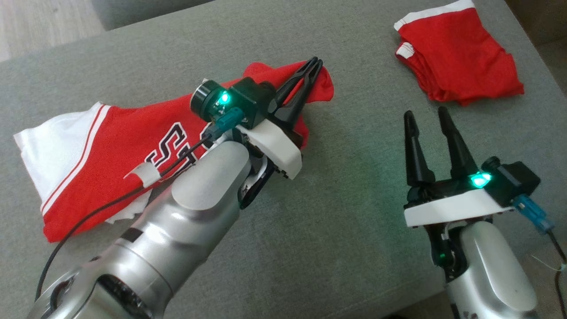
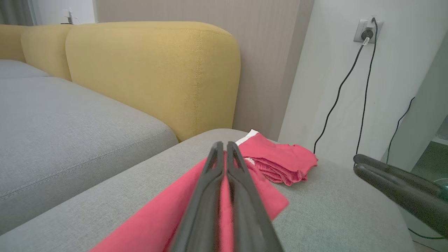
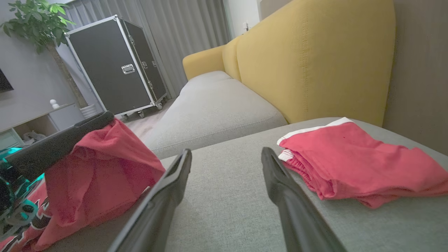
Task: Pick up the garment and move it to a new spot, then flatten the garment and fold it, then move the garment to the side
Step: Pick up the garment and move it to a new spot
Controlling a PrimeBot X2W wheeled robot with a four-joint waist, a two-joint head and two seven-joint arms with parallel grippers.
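The garment [image 1: 110, 150] is a red jersey with a white side panel and black lettering, spread crumpled over the left half of the grey cushion [image 1: 354, 177]. My left gripper [image 1: 315, 62] is shut on its far right edge, and a fold of red cloth [image 3: 98, 168] hangs raised beneath the fingers. In the left wrist view the red cloth [image 2: 157, 224] shows between and below the closed left gripper [image 2: 224, 147]. My right gripper [image 1: 426, 114] stands open over bare cushion to the right of the jersey, holding nothing; the right gripper [image 3: 226, 154] points toward the sofa.
A second red garment [image 1: 460, 62] with white trim lies folded at the cushion's far right corner. Behind it rise a yellow backrest [image 3: 315, 59] and another grey seat [image 2: 52, 133]. Cables [image 2: 336, 101] hang on the wall. A black flight case [image 3: 112, 66] stands on the floor.
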